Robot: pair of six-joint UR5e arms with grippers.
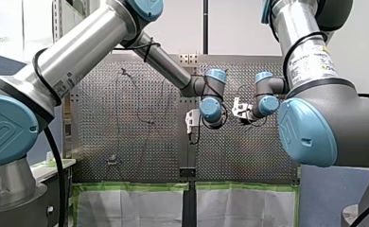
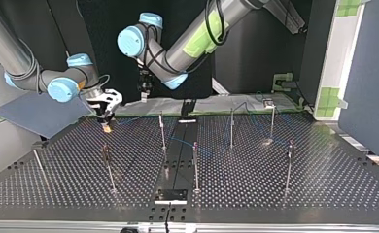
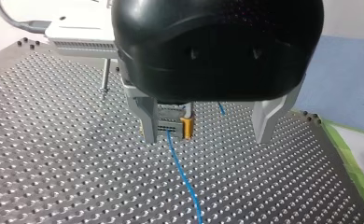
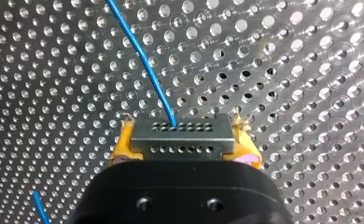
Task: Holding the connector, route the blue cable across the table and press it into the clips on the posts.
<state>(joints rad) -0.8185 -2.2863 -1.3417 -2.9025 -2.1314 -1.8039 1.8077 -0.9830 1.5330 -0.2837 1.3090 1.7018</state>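
Perforated steel fills the front view: the table (image 1: pixel 140 142) lies ahead of both arms, edged on the camera's side with green tape (image 1: pixel 135 187). The left arm (image 1: pixel 78 52) reaches in from the view's left and the right arm (image 1: pixel 310 61) from its right. Their wrists come close over the table's middle, with the left gripper (image 1: pixel 192 123) near the right gripper (image 1: pixel 241 112) but apart from it. Neither grip can be read from here.

In the top view the right gripper (image 2: pixel 106 116) hangs at the left, low over the far part of the table (image 2: pixel 275 194), with yellow at its tip. The left gripper (image 2: pixel 144 90) sits further back and higher. Thin posts (image 2: pixel 195 165) stand upright, well apart from each other. The cable (image 2: pixel 178 141) shows as a faint blue line between the middle posts. Whether any post holds it is too small to tell.

The left wrist view shows the left gripper (image 3: pixel 207 136) released, its metal fingers (image 3: pixel 147 119) spread wide and gripping nothing. Ahead of them sits the grey connector (image 3: pixel 171 122), with a yellow pad (image 3: pixel 187 128) against its side. The cable (image 3: pixel 182 177) runs from it over the holes toward the camera.

In the right wrist view the right gripper (image 4: pixel 182 151) is clenched on the connector (image 4: pixel 180 133), with its yellow pads (image 4: pixel 122 149) pressed to both ends. The connector is held over the table (image 4: pixel 311 70). The cable (image 4: pixel 143 56) leaves the connector's far face and runs away across the holes. A second short stretch of blue shows beside the gripper.
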